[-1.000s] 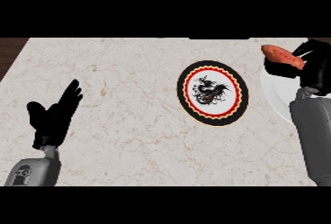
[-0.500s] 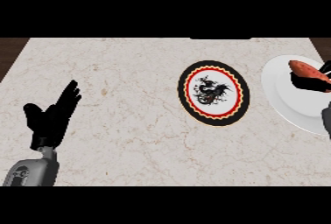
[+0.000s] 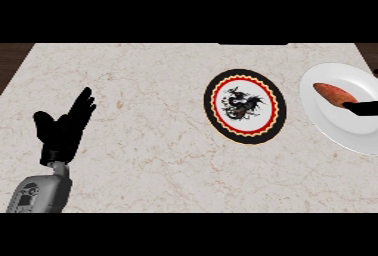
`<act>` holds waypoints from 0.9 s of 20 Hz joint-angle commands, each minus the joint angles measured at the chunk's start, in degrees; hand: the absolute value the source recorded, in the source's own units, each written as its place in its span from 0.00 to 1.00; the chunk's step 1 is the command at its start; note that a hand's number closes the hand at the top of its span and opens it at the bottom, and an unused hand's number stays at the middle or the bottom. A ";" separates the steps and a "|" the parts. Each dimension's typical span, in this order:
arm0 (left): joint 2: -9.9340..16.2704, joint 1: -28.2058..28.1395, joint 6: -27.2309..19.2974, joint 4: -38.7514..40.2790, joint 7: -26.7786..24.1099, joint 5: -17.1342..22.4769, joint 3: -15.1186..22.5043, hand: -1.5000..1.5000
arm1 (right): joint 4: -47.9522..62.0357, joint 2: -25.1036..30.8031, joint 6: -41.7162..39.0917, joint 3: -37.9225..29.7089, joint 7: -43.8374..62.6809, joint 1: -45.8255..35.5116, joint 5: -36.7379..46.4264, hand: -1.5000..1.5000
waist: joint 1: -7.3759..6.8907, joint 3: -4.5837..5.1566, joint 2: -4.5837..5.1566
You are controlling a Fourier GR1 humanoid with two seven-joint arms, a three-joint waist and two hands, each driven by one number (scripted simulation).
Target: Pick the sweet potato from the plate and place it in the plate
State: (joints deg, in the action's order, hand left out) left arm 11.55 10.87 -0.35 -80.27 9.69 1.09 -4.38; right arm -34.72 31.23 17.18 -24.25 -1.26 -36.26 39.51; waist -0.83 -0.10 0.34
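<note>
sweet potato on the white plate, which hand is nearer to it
Right. The right hand touches the sweet potato at the view's right edge; the left hand rests open far across the counter.

Left hand (image 3: 63, 127) rests open at the lower left, fingers straight and pointing up and away, thumb spread, grey forearm below it. Right hand (image 3: 363, 107) barely shows at the right edge, only dark fingertips.

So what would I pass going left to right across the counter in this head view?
Left hand resting open → black-rimmed plate with a dragon design → white plate holding the sweet potato, with the right hand at the edge.
</note>
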 commanded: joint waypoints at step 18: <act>-0.16 -1.65 0.44 -0.68 0.06 0.33 -1.25 0.50 | -20.11 -4.22 -19.49 -12.54 -3.40 4.38 -31.79 0.00 | 1.42 0.12 -0.54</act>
State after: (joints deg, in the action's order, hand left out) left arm 11.43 8.16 -0.04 -81.59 9.54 1.15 -5.12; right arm -51.13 26.37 3.20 -35.42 -7.96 -34.44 12.92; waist 0.66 0.02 -0.34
